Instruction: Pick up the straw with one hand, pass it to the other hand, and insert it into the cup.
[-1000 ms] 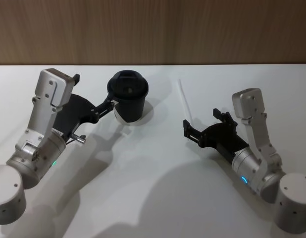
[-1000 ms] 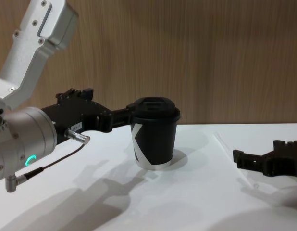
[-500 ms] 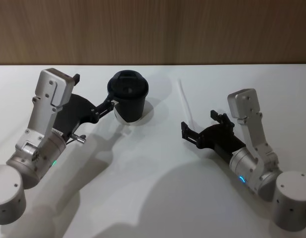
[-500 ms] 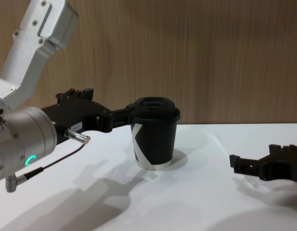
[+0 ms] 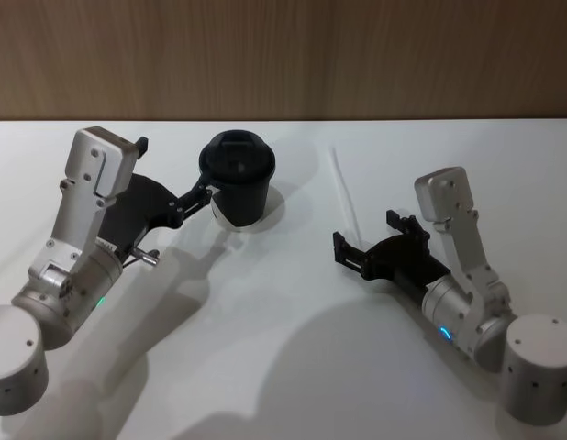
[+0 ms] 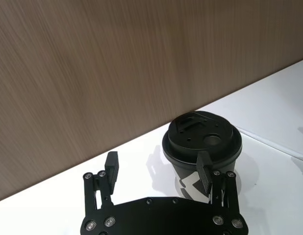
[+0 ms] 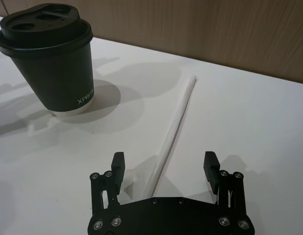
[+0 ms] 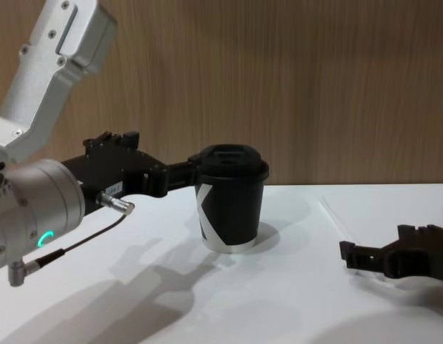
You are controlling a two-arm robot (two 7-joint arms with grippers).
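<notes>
Straw (image 5: 344,191) and cup (image 5: 239,179), one of each, on a white table (image 5: 283,348); two grippers
Straw lies flat, to the right of the upright lidded cup and apart from it; right gripper (image 7: 164,159) sits low at the straw's near end, fingers spread either side of it, grasping nothing; left gripper (image 6: 158,166) is released too, one finger close beside the cup, contact unclear.

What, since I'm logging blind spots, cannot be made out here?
Right wrist view: the right pincer covers the near end of the straw.
Left wrist view: the left pincer covers part of the cup.
Head view: whether that pincer touches the cup, too close to tell.
</notes>
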